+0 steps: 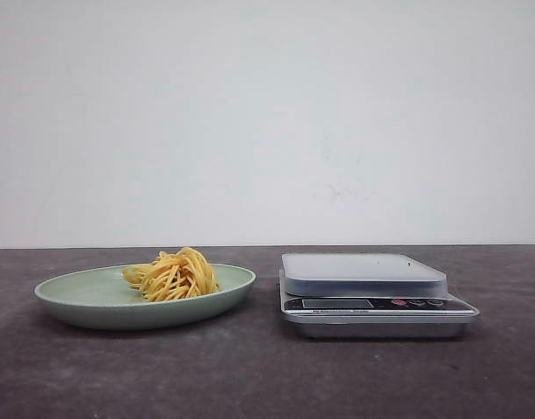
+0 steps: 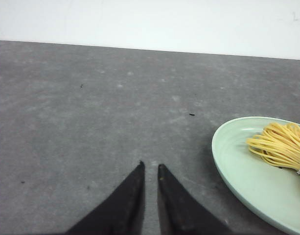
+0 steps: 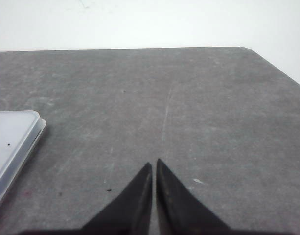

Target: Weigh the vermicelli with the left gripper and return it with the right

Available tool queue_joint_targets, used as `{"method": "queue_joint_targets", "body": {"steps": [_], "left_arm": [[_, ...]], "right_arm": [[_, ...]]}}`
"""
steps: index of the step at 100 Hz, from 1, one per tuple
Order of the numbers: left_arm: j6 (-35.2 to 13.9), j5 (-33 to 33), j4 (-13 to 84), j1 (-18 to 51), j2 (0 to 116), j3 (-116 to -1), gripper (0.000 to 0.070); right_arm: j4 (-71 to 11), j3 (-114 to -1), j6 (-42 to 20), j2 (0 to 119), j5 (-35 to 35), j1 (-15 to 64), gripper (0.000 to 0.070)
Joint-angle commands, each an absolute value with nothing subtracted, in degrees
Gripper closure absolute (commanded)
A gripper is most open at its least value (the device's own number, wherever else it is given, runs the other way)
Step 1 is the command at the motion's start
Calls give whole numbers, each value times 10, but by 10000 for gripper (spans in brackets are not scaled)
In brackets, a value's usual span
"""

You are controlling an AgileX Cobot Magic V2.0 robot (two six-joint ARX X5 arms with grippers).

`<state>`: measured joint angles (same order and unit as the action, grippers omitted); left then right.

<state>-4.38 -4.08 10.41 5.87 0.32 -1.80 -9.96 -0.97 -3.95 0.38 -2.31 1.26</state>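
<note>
Your left gripper [image 2: 150, 165] sits low over bare table [image 2: 91, 122], fingers [image 2: 127, 200] pinched almost together with only a thin slit between the tips, nothing in them. So it's clenched and empty. It isn't visible in the front view.

Just beside that gripper in the left wrist view you get the plate [image 2: 238, 171], pale green, shallow, only partly in frame. In the front view the plate [image 1: 92, 305] sits on the left half of the table [image 1: 250, 375].

The noodles [image 1: 173, 275] are on the plate, a yellow tangled bundle piled a bit right of the plate's centre, touching nothing else. In the left wrist view the noodles [image 2: 279, 144] show as looped strands with a small pale tie or tag at one edge; can't tell what it is.

Right of the plate, close but apart from it, you have the scale [image 1: 372, 297]: silver, flat tray on top with nothing on it, a display strip and small buttons along the front. Display reading is too small to tell.

A corner of the scale [image 3: 12, 147] shows in the right wrist view. Your right gripper [image 3: 154, 162] is over bare table [image 3: 213, 122] near that corner, not touching it, fingers [image 3: 135, 196] closed tight to a hairline gap, holding nothing. Rounded table corner visible beyond it.
</note>
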Motion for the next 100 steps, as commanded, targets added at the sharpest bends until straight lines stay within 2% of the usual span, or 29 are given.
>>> {"method": "queue_joint_targets", "body": {"steps": [1,100], "left_arm": [[-39,-40,107,59,3,-8,688],[-39,-40,107,59,3,-8,688]], "right_arm": [[-103,-7,-23,2,-14,17,694],[-90,-7,-14,2,-11,20,694]]}}
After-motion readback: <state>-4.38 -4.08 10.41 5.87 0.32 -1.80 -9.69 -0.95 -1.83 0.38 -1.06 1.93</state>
